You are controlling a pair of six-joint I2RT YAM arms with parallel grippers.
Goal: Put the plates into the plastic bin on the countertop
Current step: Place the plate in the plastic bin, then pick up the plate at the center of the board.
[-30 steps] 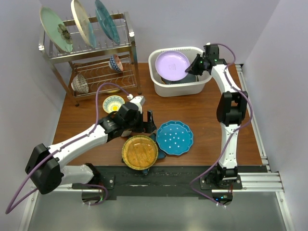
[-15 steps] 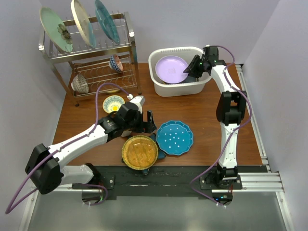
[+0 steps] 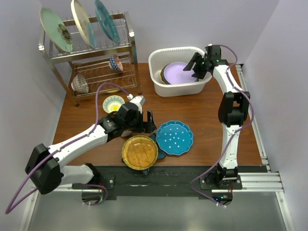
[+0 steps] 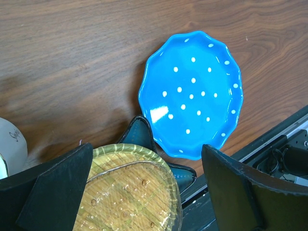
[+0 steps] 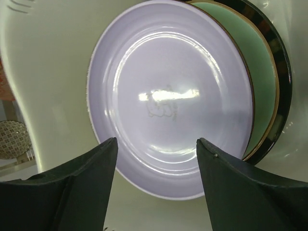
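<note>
Finds three plates (image 5: 168,106) in the bin (image 3: 178,89) at 1 o'clock, three on the countertop (image 3: 207,115) at 6; sees left gripper (image 4: 147,151) and right gripper (image 5: 156,144) wide-jawed, empty.

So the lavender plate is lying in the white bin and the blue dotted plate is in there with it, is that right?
Not quite. The blue dotted plate is not in the white bin; it lies flat on the countertop beside the amber plate, as the top external view shows. The lavender plate does lie in the bin.
</note>
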